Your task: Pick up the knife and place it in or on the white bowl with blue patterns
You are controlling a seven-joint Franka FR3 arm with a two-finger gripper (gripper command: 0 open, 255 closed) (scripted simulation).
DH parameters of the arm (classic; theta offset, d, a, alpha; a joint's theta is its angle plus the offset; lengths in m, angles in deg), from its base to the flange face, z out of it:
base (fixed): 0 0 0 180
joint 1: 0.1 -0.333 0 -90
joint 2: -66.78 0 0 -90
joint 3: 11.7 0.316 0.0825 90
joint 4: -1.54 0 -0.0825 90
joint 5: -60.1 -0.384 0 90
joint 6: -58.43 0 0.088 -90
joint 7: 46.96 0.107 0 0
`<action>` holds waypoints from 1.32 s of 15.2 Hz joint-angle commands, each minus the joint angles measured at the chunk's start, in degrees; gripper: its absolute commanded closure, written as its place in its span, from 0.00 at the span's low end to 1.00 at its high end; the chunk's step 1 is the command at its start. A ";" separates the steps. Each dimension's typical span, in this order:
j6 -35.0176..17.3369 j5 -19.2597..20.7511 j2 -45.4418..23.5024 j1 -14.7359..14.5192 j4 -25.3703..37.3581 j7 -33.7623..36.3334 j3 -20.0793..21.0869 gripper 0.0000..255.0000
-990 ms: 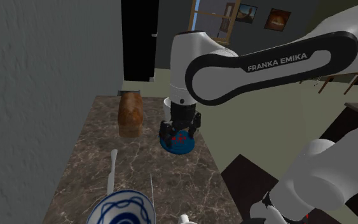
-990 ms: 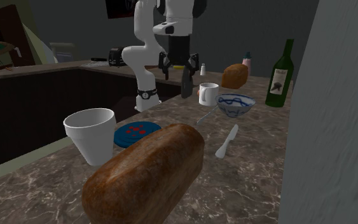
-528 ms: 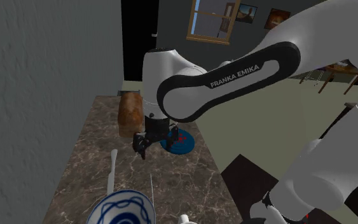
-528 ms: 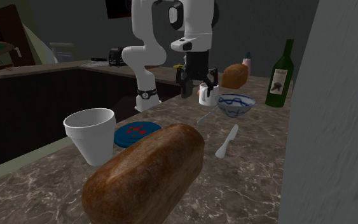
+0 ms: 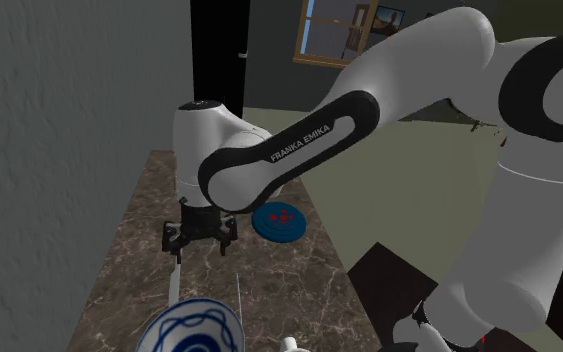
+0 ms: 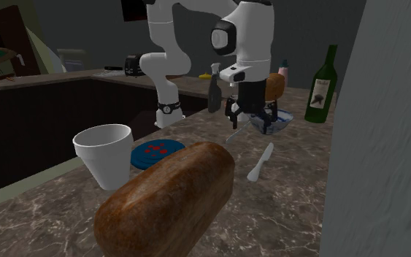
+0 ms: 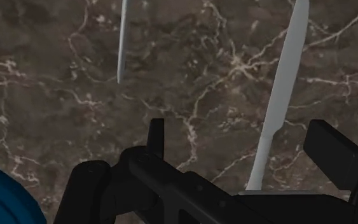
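The knife is a pale one-piece blade lying flat on the dark marble counter. In the wrist view one end of it runs in between my open fingers, nearer the finger than its partner, and touches neither. My gripper hangs just above the counter over the knife, part of which shows below it. The white bowl with blue patterns sits at the shoulder view's bottom edge. In the second exterior view my gripper stands in front of the bowl, and the knife lies nearer the camera.
A thin pale utensil lies beside the knife. A blue plate sits toward the counter's open edge. In the second exterior view a white cup, a bread loaf and a green bottle stand on the counter.
The arm has swung from above the blue plate toward the shoulder view's left and lowered over the knife. The fingers stay open and hold nothing.
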 commanded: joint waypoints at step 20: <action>-5.25 7.77 -15.91 -6.65 10.88 10.35 -4.69 0.00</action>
